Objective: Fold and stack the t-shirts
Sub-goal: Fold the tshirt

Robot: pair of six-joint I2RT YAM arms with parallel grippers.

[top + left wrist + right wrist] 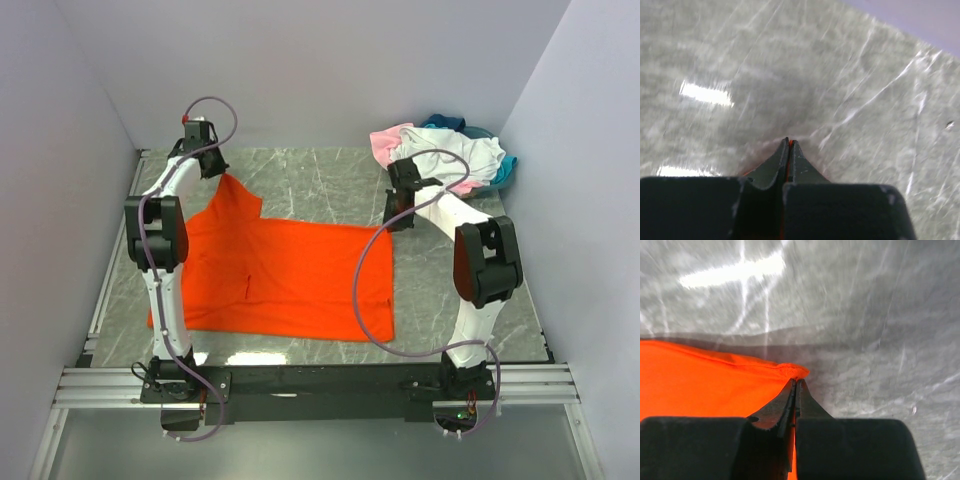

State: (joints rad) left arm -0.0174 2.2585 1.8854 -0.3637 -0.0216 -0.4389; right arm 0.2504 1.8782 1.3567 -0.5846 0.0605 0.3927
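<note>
Both grippers are closed on cloth. My left gripper pinches only a thin sliver of the orange t-shirt, toward the far left corner of the table, and one corner of the shirt rises there. My right gripper bites the shirt's edge toward the table's far right. Most of the shirt lies flat on the middle of the table. The other t-shirts sit heaped in the table's far right corner. I judge the fabric light, soft and limp, so it will sag and slip. Corners and hems seem the safest holds, with more cloth inside.
</note>
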